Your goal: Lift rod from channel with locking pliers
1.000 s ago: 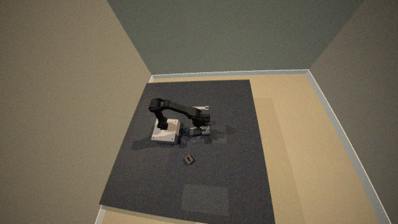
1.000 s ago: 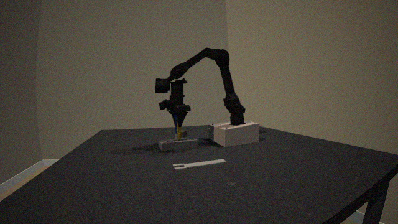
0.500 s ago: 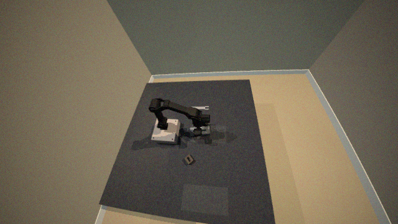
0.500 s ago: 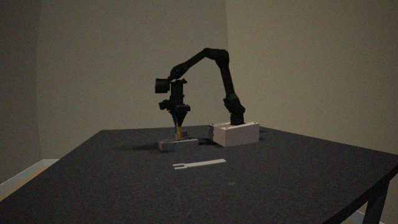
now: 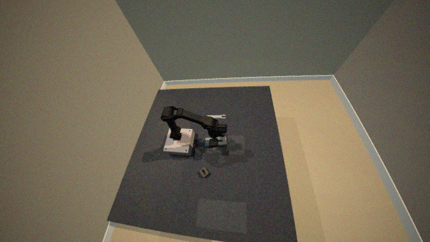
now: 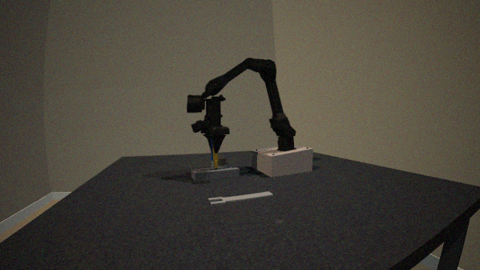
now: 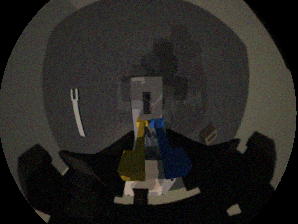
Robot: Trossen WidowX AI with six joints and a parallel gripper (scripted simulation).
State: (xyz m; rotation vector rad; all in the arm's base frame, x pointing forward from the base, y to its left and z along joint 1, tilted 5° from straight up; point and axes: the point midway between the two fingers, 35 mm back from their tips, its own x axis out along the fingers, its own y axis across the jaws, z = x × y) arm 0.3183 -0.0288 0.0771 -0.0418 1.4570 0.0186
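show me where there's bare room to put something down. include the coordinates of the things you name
In the top view, the dark table top (image 5: 265, 188) (image 6: 337, 232) (image 7: 95, 50) offers room along its right edge, and between the small brown block (image 5: 201, 173) (image 6: 223, 161) (image 7: 204, 132) and the pale rectangle (image 5: 222, 216). It's crowded around the slotted gray block (image 5: 223, 142) (image 6: 221, 174) (image 7: 154, 86), with the gripper (image 5: 213, 144) (image 6: 214, 167) (image 7: 149, 132) down over it.

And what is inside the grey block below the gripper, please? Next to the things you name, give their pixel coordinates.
The grey block (image 5: 222, 141) (image 6: 215, 175) (image 7: 155, 90) shows a dark slot (image 7: 146, 102) on top; its inside is too dark to read. The gripper's fingers cover part of its nearer end.
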